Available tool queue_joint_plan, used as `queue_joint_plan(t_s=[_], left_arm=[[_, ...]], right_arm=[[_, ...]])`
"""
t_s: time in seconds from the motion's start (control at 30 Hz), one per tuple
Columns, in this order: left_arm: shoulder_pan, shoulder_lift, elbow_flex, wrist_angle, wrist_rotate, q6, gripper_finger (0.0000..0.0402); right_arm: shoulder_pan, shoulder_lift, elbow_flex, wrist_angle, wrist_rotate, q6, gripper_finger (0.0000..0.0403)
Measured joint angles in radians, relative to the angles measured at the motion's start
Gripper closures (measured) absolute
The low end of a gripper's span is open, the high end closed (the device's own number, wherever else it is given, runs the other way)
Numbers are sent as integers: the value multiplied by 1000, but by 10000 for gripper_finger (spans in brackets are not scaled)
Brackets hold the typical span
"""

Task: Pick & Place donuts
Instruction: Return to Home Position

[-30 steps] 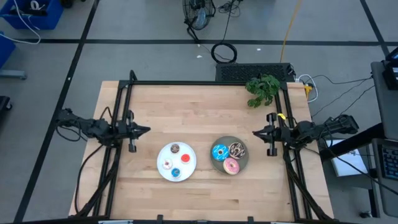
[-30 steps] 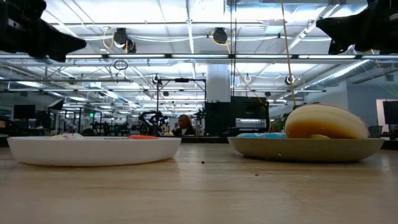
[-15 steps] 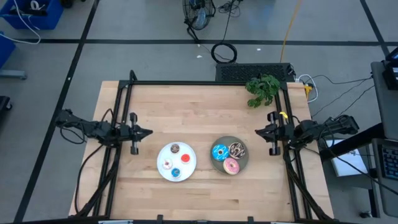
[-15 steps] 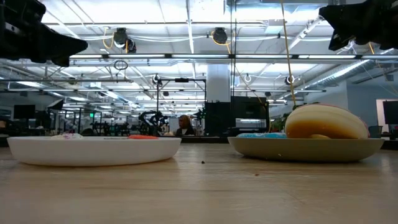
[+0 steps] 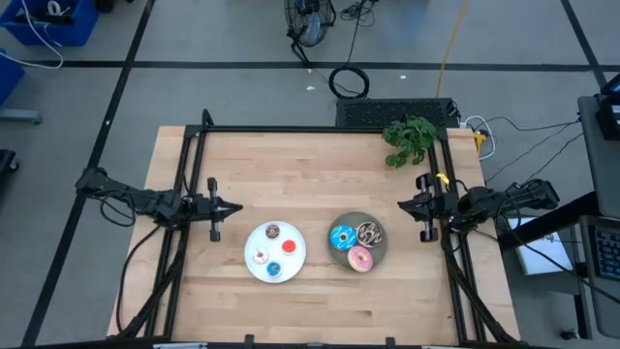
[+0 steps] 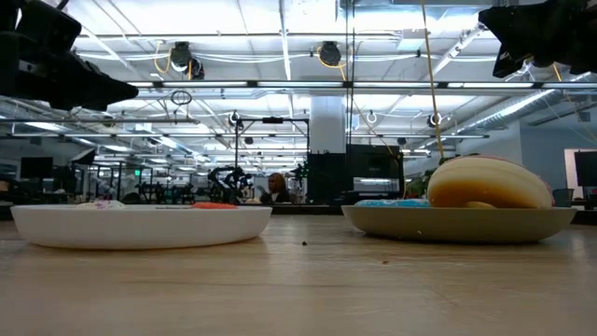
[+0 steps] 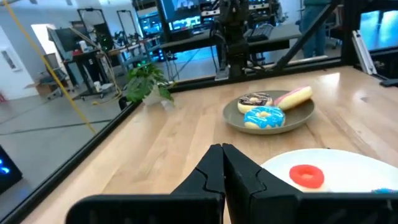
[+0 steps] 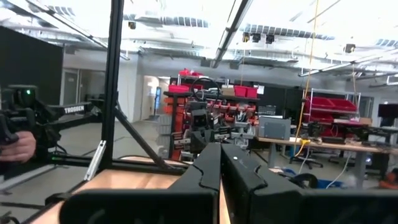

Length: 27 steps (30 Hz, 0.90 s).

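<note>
Since the earlier frames, the left arm has stretched out: its elbow sits farther off the table's left edge, and the left gripper (image 5: 235,206) has crept a little toward the table's middle. In the low view its dark shape hangs slightly lower. The right gripper (image 5: 402,206) has risen a touch. The plates and donuts have not shifted.

The left gripper hovers over the wooden table (image 5: 291,165), just left of the white plate (image 5: 247,250), and its fingers (image 7: 214,168) are pressed together on nothing.

Four tiny donuts lie flat on the white plate with their holes up: the tiny brown donut (image 5: 273,232), the tiny red donut (image 5: 289,244), the tiny white donut (image 5: 260,256) and the tiny blue donut (image 5: 274,269).

Just beside it, on the grey plate (image 5: 384,244), sit the large blue donut (image 5: 342,237), the dark sprinkled donut (image 5: 369,233) and the pink donut (image 5: 360,258). The pink donut looks tilted up at the plate's edge. Being rings, none has a long axis.

The right gripper hangs near the table's right rail, its fingers (image 8: 211,168) closed and empty. A potted plant (image 5: 409,139) stands in the far right corner. In the right wrist view, "TROSSEN" (image 8: 78,109) can be read on a dark arm in the distance.
</note>
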Motion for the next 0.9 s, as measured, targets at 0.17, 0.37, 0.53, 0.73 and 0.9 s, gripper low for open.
queue_joint_plan(t_s=[0.17,0.37,0.53,0.73,0.9], left_arm=[[20,-1,0,0,-2,20,391],[30,0,-5,36,-3,22,387],[30,0,-5,52,-1,19,386],[30,0,-4,58,-1,20,385],[30,0,-3,59,0,20,385]], right_arm=[[0,1,0,-16,2,-2,403],[0,0,0,6,1,-22,403],[0,0,0,-7,0,-22,403],[0,0,0,-6,0,-22,403],[0,0,0,-6,-1,-22,403]])
